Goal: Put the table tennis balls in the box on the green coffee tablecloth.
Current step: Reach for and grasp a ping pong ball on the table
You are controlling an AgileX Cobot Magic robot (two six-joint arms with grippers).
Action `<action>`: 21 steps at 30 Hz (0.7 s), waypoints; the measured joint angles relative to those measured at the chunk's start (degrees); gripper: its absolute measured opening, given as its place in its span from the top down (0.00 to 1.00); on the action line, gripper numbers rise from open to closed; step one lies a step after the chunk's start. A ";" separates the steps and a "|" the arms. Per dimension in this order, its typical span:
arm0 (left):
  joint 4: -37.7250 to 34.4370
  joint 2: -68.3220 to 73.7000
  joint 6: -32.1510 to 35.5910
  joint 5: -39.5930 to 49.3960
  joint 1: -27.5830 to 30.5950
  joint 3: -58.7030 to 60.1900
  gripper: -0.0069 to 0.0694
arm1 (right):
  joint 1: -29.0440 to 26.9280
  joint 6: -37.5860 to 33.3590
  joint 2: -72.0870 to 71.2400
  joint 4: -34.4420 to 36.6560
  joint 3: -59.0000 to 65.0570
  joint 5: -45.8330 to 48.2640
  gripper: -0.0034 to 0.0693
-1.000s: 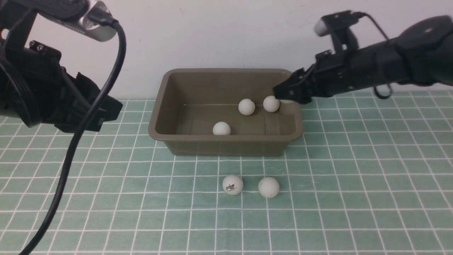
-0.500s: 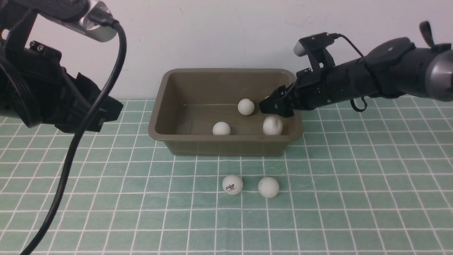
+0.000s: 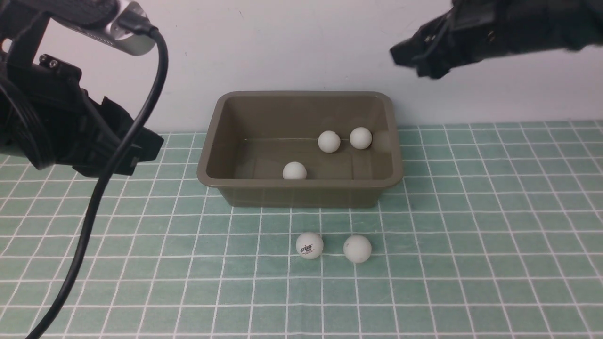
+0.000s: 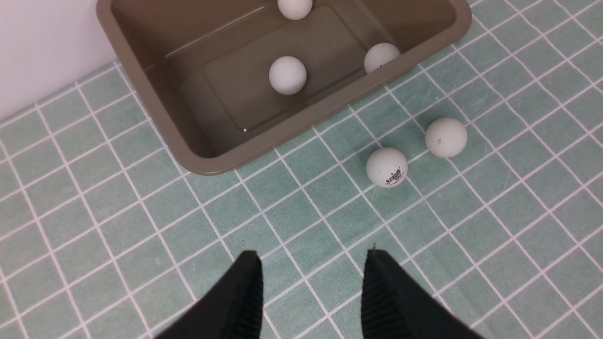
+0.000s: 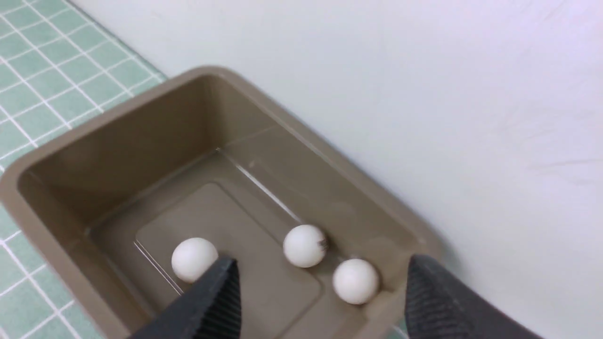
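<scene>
Green coffee tablecloth [image 3: 471, 270]: carries the box; its far edge runs along the wall [image 3: 292, 42]. Two balls lie outside the box, so we judge the task part done.
Box [image 3: 301, 182]: upright near the cloth's far edge, with three balls visible inside; the near wall may hide more.
Left gripper [image 4: 313, 259]: fingers apart with nothing between them, over the cloth to the left of the box. We read it as waiting.
Right gripper [image 3: 408, 61]: raised above and beyond the box's far right corner, blurred; fingers spread, no ball between them. Step in hand, our judgement: between placements. Next calls for bringing it around to a loose ball, straddling, closing gently, then lifting over the near rim.
Black cable [image 3: 89, 212]: loops across our front view at left, apart from the loose balls.
Plain ball [image 3: 357, 249]: on the cloth, off the box's near edge, toward its right corner.
Logo ball [image 3: 309, 245]: just beside it, to the left. A wide finger could nudge this neighbour and set it rolling.
</scene>
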 joint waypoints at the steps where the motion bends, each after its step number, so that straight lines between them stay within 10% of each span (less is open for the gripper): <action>1: 0.00 0.00 0.00 -0.06 0.00 0.00 0.56 | 0.00 1.83 -1.42 -1.74 0.00 0.76 0.38; 11: 0.00 0.00 0.00 -2.19 0.00 0.00 0.56 | 0.00 18.85 -13.38 -11.09 0.00 16.54 0.40; 21: 0.00 0.00 0.00 -4.28 0.00 0.00 0.56 | 0.00 14.65 -14.03 0.11 18.14 14.68 0.50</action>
